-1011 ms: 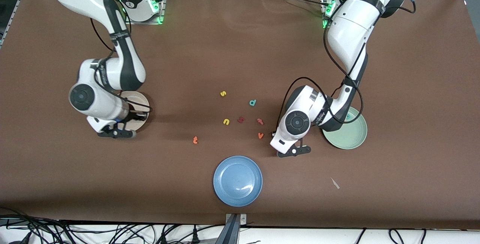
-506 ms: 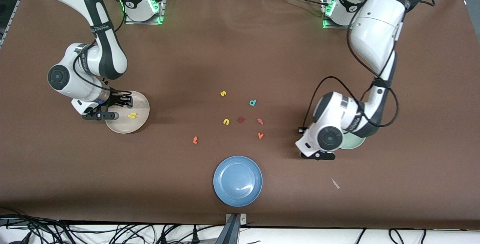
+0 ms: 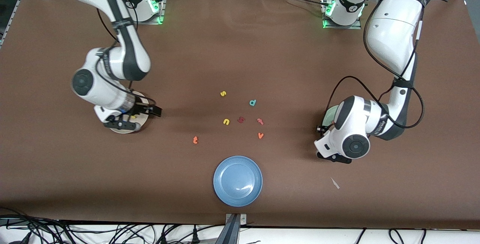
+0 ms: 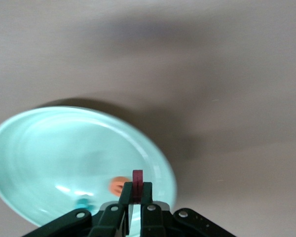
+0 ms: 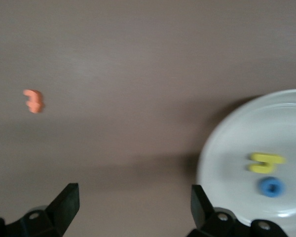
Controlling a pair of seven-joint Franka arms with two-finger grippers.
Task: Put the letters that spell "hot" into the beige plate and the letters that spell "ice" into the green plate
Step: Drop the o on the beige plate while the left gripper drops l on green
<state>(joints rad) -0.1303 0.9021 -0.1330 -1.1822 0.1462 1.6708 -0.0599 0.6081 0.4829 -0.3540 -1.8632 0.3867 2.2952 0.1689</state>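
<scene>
Holding the dark red "i" (image 4: 137, 185) pinched upright between closed jaws, left gripper (image 4: 136, 207) hangs over the green plate (image 4: 34, 148) rim, where apparently the orange "e" (image 4: 118, 185) and teal "c" (image 4: 82, 202) lie, for release; right gripper (image 5: 133, 200), jaws spread and empty, hangs beside the beige plate (image 5: 227, 143) holding the yellow "h" (image 5: 265, 162) and blue "o" (image 5: 272, 187), orange "t" (image 5: 33, 100) ahead on the table.

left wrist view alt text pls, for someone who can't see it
The left gripper, shut on a dark red "i", hangs over the rim of the green plate on the brown table. In the plate lie an orange letter and a teal letter.
</scene>
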